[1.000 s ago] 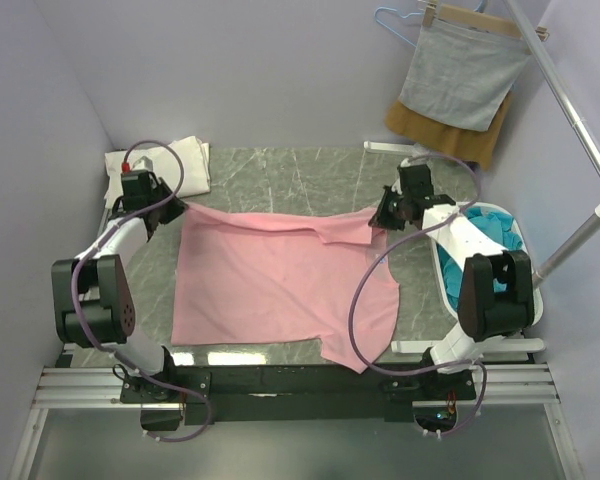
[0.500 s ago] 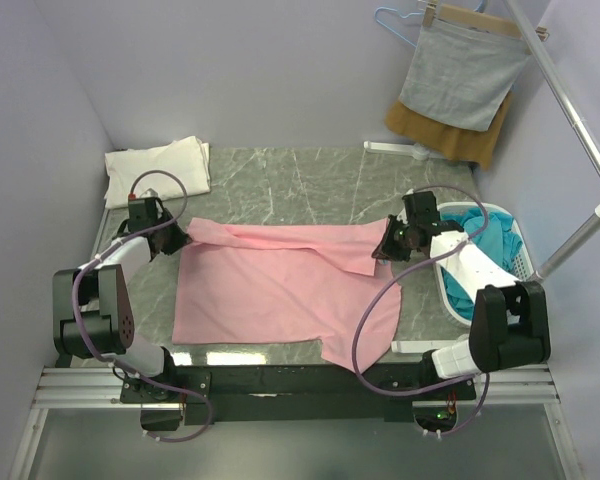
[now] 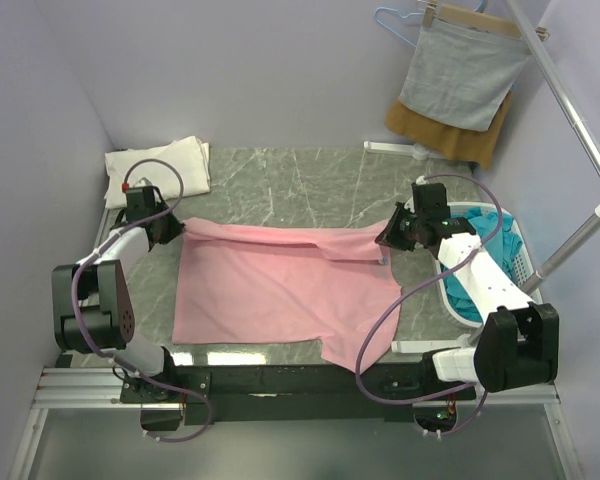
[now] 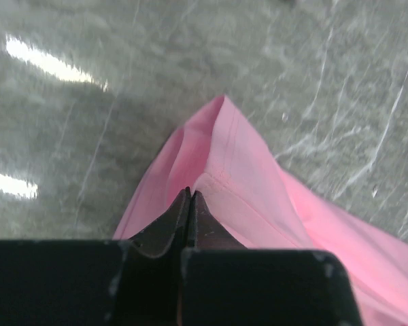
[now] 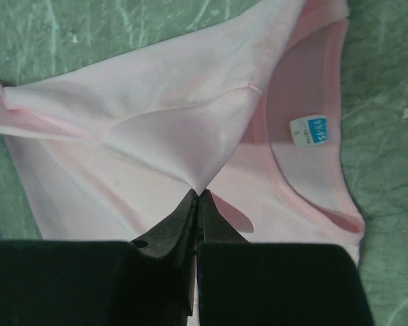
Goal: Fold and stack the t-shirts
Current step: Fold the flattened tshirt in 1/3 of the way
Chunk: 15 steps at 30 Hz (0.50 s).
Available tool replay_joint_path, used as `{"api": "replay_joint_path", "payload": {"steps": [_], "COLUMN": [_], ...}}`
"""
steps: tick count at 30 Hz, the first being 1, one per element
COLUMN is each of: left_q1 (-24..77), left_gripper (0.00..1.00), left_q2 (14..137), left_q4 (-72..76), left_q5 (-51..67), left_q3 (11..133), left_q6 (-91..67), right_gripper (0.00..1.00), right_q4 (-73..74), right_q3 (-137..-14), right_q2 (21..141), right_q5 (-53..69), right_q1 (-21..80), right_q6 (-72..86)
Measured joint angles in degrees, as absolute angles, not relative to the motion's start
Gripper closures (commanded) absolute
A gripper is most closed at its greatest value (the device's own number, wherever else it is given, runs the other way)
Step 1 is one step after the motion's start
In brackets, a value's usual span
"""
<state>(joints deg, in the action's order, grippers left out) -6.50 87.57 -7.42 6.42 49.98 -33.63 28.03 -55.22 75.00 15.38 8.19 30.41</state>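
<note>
The pale pink t-shirt (image 3: 280,285) lies spread on the marble table, its far edge folded over toward the near side. My left gripper (image 3: 170,228) is shut on the fold's left corner, and the pink cloth (image 4: 258,176) is pinched between its tips (image 4: 190,192). My right gripper (image 3: 388,238) is shut on the fold's right corner, lifting a peak of pink cloth (image 5: 156,115) just above the collar and its white-blue label (image 5: 308,130). A folded cream-white shirt (image 3: 160,165) lies at the back left. Teal-blue shirts (image 3: 488,232) sit in a basket at the right.
The white basket (image 3: 520,255) stands at the table's right edge beside my right arm. A grey cloth on a hanger (image 3: 460,70) and a mustard-brown cloth (image 3: 435,130) hang at the back right. A metal rail (image 3: 580,130) slants down the right side.
Both grippers carried the shirt's folded far edge slightly toward the near side. They then drew apart and slightly back, pulling the fold straight and taut.
</note>
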Motion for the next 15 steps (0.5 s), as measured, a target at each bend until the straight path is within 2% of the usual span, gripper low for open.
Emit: {"api": "replay_joint_path", "payload": {"steps": [5,15], "left_q1": [-6.5,-6.5], "left_gripper": [0.99,0.99], "left_q2": [91.6,92.9], "left_q4": [-8.3,-12.3], "left_q5": [4.6,3.5], "left_q3": [54.7,55.1], "left_q6": [-33.0,-32.1], "right_gripper": [1.0,1.0], "right_q4": [30.3,35.6], "right_q3": [-55.2,-54.9], "right_q2": [75.0,75.1], "right_q5": [12.3,11.2], "right_q1": [8.0,8.0], "right_q6": [30.2,29.6]}}
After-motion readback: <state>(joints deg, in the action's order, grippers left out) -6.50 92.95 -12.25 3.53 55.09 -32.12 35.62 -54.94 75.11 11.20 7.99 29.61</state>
